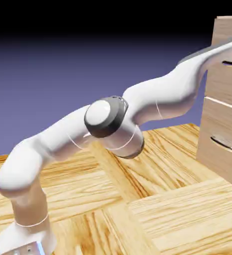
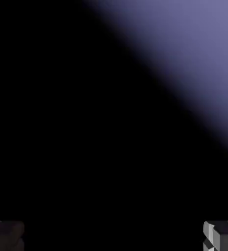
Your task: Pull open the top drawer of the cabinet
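The cabinet stands at the exterior view's right edge, light-brown wood grain, partly cut off. Its top drawer looks flush with the front and carries a slim dark handle. My white arm stretches up and right across the drawer's upper part, and the hand runs off the picture there. In the hand view my gripper is open: the grey fingertips sit far apart at the bottom corners with nothing between them. That view holds only darkness and blue-violet backdrop, no cabinet.
A like drawer front with its own dark handle lies below the top one. Wood parquet floor spreads under the arm, whose base stands at lower left.
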Robot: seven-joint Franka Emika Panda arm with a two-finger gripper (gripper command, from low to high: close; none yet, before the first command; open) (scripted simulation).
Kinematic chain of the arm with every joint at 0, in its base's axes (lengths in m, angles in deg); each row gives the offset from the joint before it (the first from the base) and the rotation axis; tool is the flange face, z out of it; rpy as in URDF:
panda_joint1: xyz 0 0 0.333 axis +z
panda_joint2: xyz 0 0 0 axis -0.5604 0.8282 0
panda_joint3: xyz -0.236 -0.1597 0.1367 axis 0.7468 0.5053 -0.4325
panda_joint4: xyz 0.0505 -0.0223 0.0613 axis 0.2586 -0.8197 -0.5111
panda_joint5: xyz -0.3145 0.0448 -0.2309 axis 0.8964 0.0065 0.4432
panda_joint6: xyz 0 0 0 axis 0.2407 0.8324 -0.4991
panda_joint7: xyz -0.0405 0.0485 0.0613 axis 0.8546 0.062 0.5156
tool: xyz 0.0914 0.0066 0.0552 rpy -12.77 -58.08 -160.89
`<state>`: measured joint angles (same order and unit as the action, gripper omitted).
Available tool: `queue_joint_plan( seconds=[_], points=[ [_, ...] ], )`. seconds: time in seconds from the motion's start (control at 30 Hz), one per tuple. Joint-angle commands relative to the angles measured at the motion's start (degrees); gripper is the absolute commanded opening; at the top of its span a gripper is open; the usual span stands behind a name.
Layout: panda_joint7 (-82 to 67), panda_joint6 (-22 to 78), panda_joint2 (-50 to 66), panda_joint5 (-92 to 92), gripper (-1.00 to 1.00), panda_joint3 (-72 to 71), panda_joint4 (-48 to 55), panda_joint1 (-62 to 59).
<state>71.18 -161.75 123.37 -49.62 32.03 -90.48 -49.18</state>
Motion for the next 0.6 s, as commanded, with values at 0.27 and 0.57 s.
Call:
queue_joint_plan(
  seconds=[0.27, 0.57],
  points=[
    [4.92, 1.97, 8.42, -2.13, 0.0, 18.69, 1.42, 11.48],
    [9.84, 3.93, 16.84, -4.25, 0.0, 37.38, 2.83, 22.96]
  ],
)
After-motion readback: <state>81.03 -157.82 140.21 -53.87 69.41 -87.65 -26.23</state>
